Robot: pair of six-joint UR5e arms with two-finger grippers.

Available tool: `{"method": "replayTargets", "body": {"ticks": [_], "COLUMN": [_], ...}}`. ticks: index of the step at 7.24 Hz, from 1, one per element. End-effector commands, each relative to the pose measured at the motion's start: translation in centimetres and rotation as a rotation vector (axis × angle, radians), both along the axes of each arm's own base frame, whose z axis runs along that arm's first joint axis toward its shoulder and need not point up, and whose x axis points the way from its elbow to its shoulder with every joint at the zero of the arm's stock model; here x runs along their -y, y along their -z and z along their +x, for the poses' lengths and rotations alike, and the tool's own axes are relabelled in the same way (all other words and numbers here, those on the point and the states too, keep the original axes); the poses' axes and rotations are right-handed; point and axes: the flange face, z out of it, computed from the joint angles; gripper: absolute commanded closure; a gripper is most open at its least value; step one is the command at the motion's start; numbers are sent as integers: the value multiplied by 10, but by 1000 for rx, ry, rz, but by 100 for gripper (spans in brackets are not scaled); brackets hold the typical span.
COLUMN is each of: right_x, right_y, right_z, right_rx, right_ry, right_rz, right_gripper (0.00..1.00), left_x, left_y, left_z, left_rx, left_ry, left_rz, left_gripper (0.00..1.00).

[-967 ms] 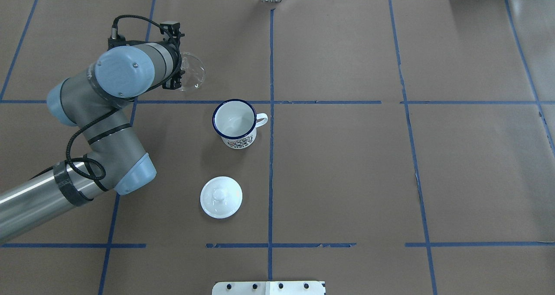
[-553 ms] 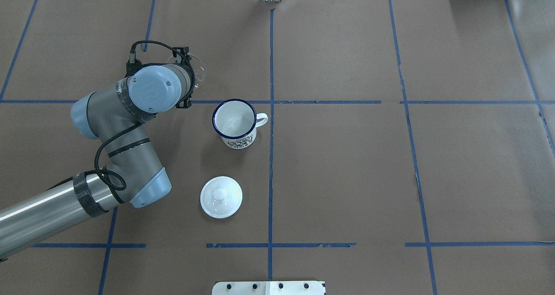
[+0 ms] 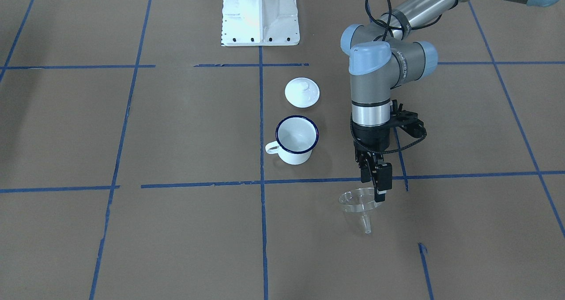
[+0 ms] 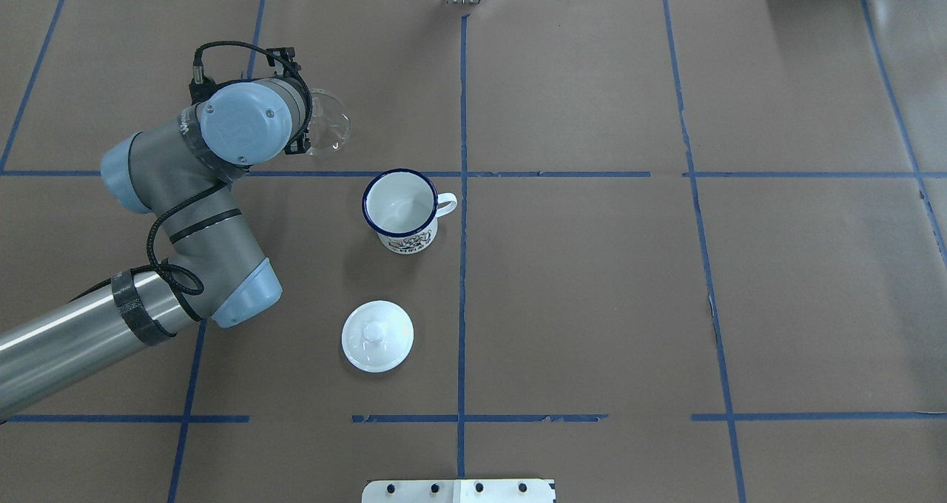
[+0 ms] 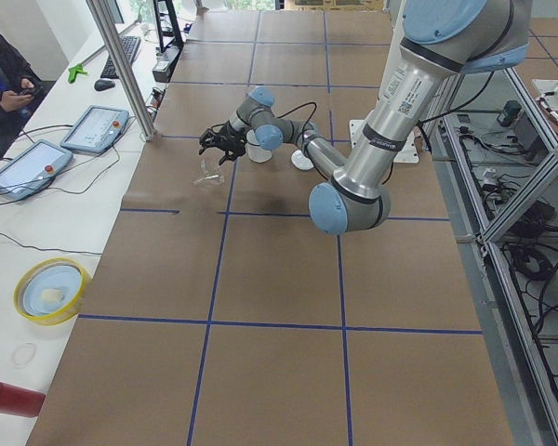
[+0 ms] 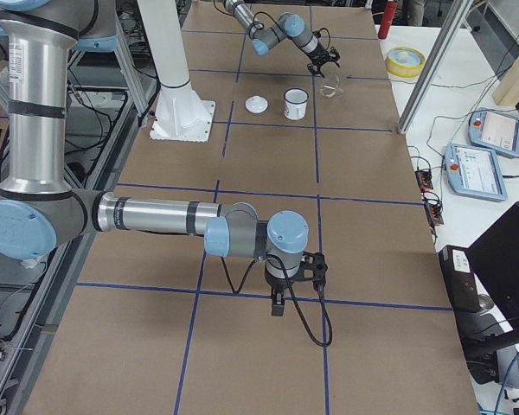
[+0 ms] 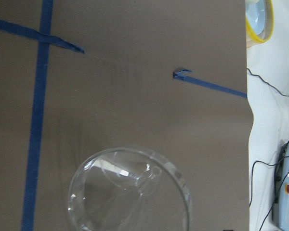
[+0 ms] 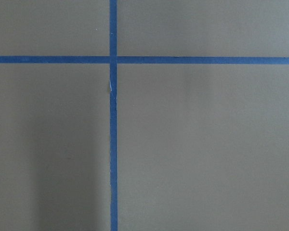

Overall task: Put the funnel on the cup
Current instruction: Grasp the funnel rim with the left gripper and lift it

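Clear plastic funnel (image 3: 358,204): on its side, spout pointing away from the mug, resting on the table, well apart from the mug on the operators' side. Left gripper (image 3: 378,194): tilted, fingers open, not yet gripping the funnel's rim. White enamel mug (image 3: 296,141): upright, empty, handle turned away from the arm. White knobbed lid (image 3: 302,92): near the mug, not wanted. Right gripper (image 6: 278,303): far off, open. Handling: carry level, spout above the blue rim; centre over the mouth, lower until seated, then release. An edge grip may let the funnel tilt.
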Motion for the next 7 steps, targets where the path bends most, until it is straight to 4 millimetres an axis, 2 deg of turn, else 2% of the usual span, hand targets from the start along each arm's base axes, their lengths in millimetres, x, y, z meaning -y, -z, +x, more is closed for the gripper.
{"method": "replayTargets", "body": {"ticks": [1,3,5,6,7], "right_x": [0,0,0,0,0], "right_y": [0,0,0,0,0], "right_z": [0,0,0,0,0], "right_rx": [0,0,0,0,0], "right_ry": [0,0,0,0,0], "right_rz": [0,0,0,0,0], "right_gripper": [0,0,0,0,0], "left_x": [11,17,17,17,15], "left_y": [-9,-17,-18,-17,-18], "left_z": [9,18,18,18,19], "left_rx": [0,-2,-16,-22,-17], "left_ry": [7,7,22,25,20], "left_rz": [-5,-3,-15,-16,-16], "left_gripper": [13,14,48,62,92]}}
